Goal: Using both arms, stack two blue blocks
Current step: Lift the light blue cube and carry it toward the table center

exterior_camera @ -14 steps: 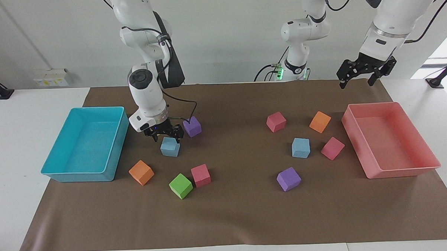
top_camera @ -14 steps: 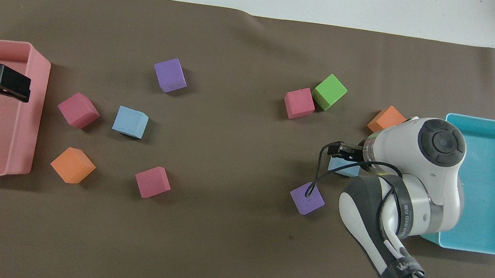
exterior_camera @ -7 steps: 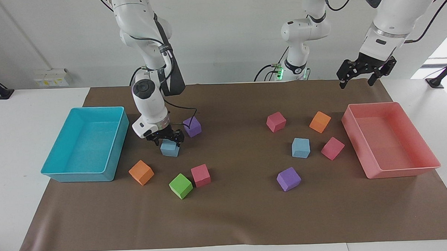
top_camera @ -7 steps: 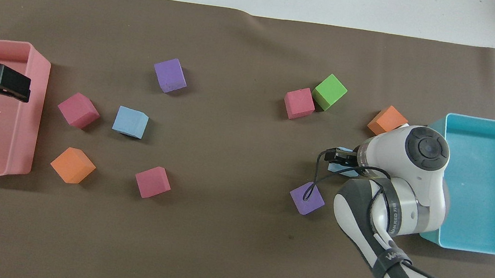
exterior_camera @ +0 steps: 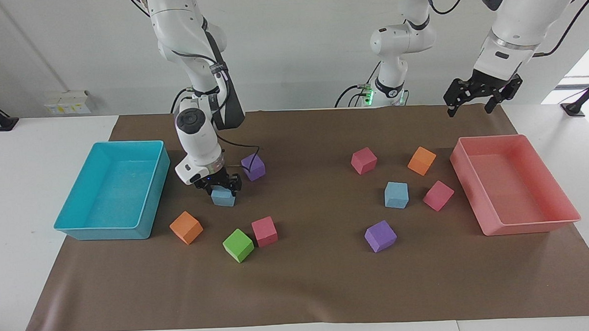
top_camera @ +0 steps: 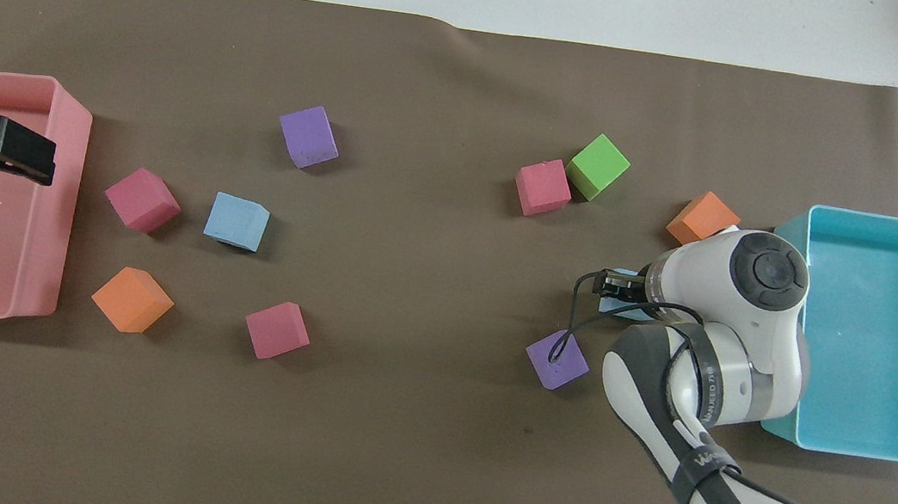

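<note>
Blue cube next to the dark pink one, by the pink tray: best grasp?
Come straight down on this blue cube and pinch two opposite vertical faces. It sits flat on the mat with its top exposed. Choose the pair that keeps fingers away from the dark pink cube close beside it. The left gripper waits high up on the pink tray's side.
</note>
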`<action>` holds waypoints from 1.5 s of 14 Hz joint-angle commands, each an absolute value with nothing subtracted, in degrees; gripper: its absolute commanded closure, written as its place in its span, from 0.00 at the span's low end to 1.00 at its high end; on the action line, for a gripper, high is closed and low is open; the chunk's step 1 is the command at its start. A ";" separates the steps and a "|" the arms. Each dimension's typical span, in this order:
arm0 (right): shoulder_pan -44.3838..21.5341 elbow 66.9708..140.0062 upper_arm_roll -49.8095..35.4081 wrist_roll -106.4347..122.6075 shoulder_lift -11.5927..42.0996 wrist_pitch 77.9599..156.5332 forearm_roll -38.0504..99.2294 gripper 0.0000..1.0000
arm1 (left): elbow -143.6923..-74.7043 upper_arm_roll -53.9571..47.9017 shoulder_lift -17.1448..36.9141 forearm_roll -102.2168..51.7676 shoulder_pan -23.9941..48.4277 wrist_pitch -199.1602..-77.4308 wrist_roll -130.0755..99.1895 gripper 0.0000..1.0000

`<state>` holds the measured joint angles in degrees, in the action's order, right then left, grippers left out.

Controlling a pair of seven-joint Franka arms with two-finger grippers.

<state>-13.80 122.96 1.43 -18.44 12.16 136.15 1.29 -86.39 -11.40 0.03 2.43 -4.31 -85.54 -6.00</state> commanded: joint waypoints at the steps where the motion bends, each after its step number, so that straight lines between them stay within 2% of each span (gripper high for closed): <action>1: -13.54 123.40 1.14 -17.49 12.30 137.64 2.46 1.00 | -86.66 -11.87 -0.97 1.41 -5.54 -84.90 -5.45 0.00; 7: -13.71 122.17 1.14 -14.96 11.61 137.11 1.67 1.00 | -86.66 -11.87 -0.97 1.41 -5.54 -84.90 -5.45 0.00; 9: -13.80 120.16 1.06 -13.36 10.03 133.97 1.67 1.00 | -86.66 -11.87 -0.97 1.41 -5.54 -84.82 -5.45 0.00; 13: -18.00 108.57 0.79 -16.77 10.80 119.47 1.23 1.00 | -86.66 -11.87 -0.97 1.41 -5.54 -84.90 -5.45 0.00; 19: -24.07 96.87 0.79 -22.75 15.46 113.30 1.41 1.00 | -86.66 -11.87 -0.97 1.41 -5.54 -84.90 -5.45 0.00; 21: -26.10 92.40 0.79 -23.64 18.70 111.27 1.67 1.00 | -86.66 -11.87 -0.97 1.41 -5.54 -84.90 -5.45 0.00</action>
<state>-24.98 98.45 0.76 -22.11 14.45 113.70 1.24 -86.39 -11.40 0.03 2.43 -4.31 -85.54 -6.00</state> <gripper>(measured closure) 0.405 0.000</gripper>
